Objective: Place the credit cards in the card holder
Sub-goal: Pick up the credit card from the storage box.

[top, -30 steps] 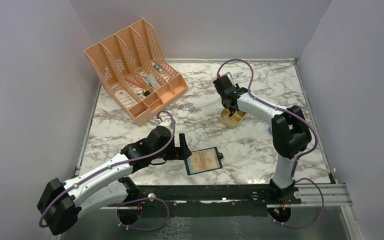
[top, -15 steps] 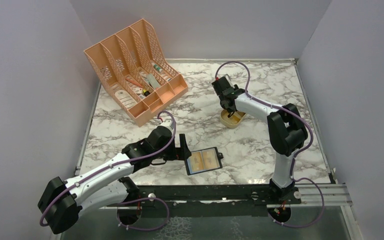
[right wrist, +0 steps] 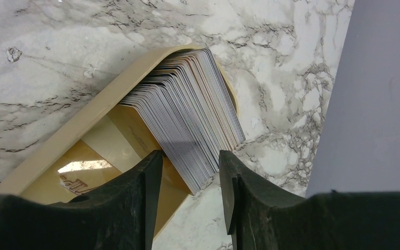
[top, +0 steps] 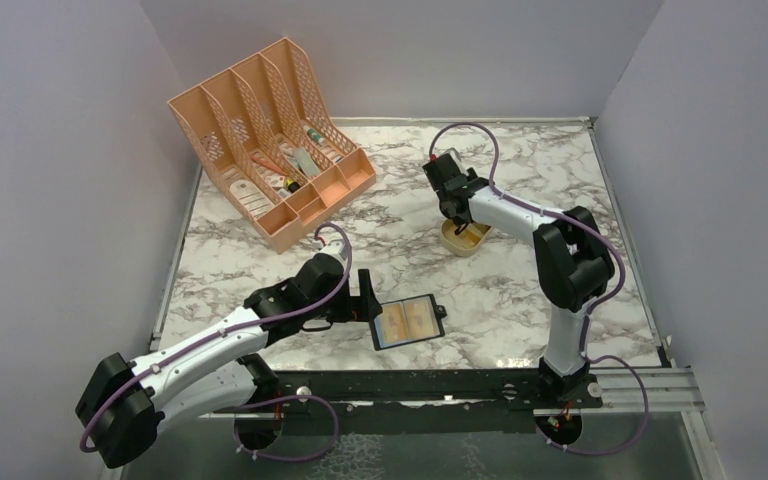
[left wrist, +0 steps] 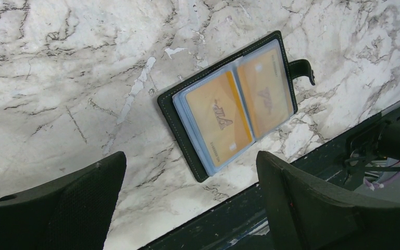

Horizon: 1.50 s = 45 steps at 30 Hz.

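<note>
Many credit cards (right wrist: 187,120) stand fanned in gold tin (right wrist: 83,125), just right of centre on tabletop (top: 520,300); right hand (right wrist: 190,156), half open, straddles stack's corner. Pinch only 1-2 cards & lift straight. Left hand (left wrist: 190,156), wide, empty, hovers by open card holder (left wrist: 167,107), near edge.

Robot lab test booth: plain lilac partition walls (top: 60,150) boxing marble-print tabletop (top: 500,300), metal mounting rail (top: 640,385) along near edge.

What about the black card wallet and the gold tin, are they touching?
Apart. The top view shows bare marble between the open card holder and the gold tin farther back.
</note>
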Each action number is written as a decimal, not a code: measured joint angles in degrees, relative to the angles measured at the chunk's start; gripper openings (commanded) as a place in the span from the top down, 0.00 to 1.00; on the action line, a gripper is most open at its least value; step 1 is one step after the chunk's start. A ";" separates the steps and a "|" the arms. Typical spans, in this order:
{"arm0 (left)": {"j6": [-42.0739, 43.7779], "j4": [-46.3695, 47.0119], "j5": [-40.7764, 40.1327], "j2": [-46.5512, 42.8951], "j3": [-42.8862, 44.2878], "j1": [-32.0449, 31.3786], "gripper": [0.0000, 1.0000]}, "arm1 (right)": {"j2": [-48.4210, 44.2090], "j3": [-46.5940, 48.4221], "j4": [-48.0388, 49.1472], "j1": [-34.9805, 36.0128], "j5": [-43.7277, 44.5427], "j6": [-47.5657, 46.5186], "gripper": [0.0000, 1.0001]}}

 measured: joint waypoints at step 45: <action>-0.83 1.29 0.48 -0.22 -0.66 0.00 0.03 | 1.03 0.79 -2.40 -0.07 2.45 0.96 0.89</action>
